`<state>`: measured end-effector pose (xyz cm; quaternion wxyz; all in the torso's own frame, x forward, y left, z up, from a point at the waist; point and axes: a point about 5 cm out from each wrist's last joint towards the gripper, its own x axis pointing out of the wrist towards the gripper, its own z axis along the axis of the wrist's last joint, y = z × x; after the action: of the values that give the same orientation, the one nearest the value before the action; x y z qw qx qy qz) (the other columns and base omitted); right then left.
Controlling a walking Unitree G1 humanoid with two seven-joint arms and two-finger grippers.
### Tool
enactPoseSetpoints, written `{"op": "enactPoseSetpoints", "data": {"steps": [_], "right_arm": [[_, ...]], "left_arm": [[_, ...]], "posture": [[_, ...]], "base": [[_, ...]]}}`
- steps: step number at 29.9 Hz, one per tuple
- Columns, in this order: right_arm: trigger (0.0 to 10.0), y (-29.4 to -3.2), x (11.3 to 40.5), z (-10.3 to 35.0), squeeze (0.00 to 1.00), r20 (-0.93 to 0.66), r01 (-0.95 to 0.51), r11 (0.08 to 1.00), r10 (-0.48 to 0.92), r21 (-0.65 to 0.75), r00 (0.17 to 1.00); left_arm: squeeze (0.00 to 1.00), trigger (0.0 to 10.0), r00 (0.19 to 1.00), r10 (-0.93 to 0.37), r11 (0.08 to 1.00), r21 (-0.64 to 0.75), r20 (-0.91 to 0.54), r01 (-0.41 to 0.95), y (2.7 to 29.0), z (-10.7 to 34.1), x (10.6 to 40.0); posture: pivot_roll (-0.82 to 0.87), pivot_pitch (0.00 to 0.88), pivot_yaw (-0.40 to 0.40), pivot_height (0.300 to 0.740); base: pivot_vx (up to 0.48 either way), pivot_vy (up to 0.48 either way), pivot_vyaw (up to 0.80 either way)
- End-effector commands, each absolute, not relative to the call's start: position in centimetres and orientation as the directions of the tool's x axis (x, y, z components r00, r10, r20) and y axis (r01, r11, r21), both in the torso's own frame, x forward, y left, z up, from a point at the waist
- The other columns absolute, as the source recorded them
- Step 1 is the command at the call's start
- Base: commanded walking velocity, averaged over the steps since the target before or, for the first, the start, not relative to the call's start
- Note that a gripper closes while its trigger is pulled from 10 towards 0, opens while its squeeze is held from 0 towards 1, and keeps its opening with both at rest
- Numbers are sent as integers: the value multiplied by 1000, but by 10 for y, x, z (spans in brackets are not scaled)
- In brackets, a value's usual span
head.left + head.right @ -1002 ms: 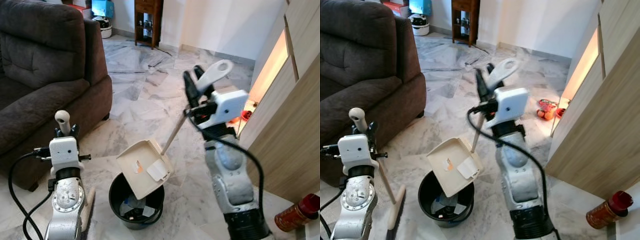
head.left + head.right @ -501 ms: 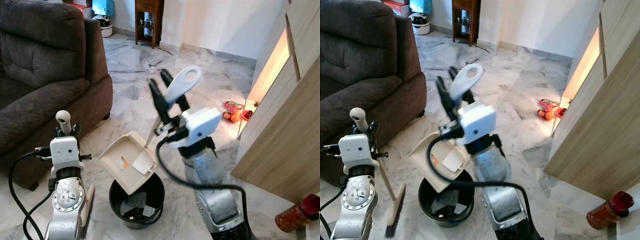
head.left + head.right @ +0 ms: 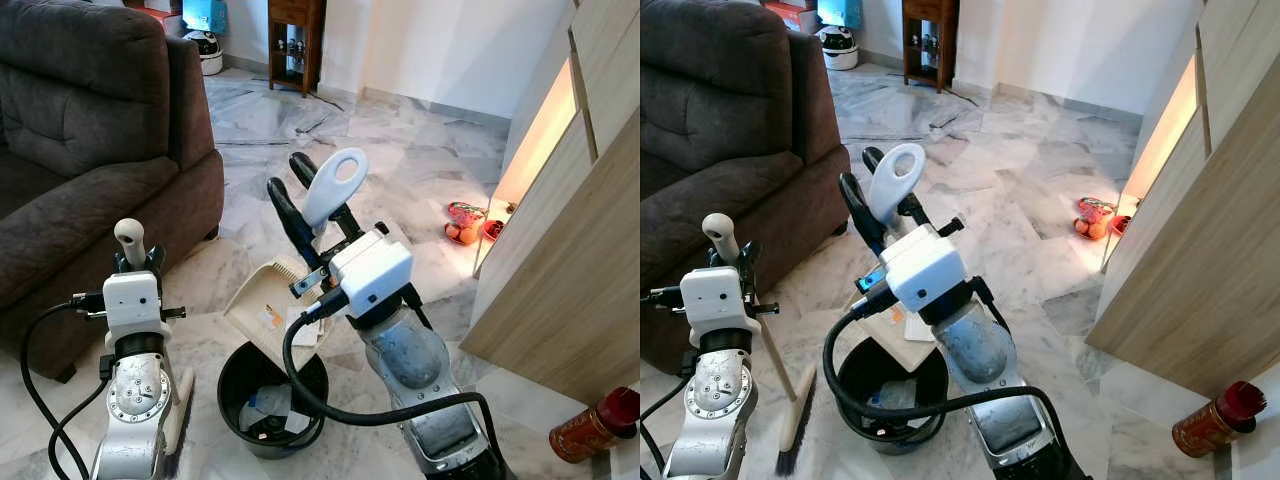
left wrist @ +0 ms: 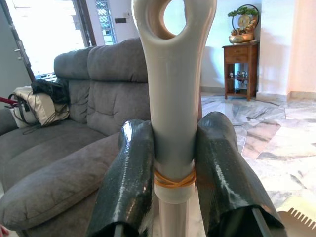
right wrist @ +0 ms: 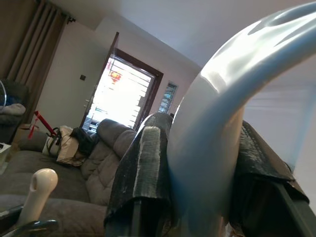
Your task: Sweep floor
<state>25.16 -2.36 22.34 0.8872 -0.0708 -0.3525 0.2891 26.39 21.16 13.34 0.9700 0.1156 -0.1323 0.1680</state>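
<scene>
Right gripper (image 3: 312,205) clamping dustpan (image 3: 268,312) handle over bin (image 3: 272,398), left gripper (image 4: 173,173) gripping broom (image 3: 792,425) handle, apparently upright

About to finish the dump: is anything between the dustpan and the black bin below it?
Nothing visible is. The right claw holds the dustpan by its handle, its tilted tray just above the open black bin. The left claw holds the broom off to the left, apart from both.

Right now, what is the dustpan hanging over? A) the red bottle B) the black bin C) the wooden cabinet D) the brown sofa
B: the dustpan, its handle held in the right gripper, tilts just above the black bin on the marble floor.
</scene>
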Motion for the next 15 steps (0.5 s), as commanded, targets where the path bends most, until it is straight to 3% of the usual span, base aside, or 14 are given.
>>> {"op": "enactPoseSetpoints", "data": {"steps": [1, 15], "right_arm": [[10000, -23, 242, 241, 0, 660, -442, 823, 557, -357, 504], [10000, -25, 242, 239, 0, 655, -421, 819, 568, -390, 498]], "left_arm": [[0, 10000, 896, 271, 917, 189, 353, -352, 209, 144, 267], [0, 10000, 895, 263, 921, 182, 361, -345, 207, 145, 270]], "posture": [[65, 0, -54, 740], [64, 0, -52, 740]], "base": [[0, 0, 0], [0, 0, 0]]}}
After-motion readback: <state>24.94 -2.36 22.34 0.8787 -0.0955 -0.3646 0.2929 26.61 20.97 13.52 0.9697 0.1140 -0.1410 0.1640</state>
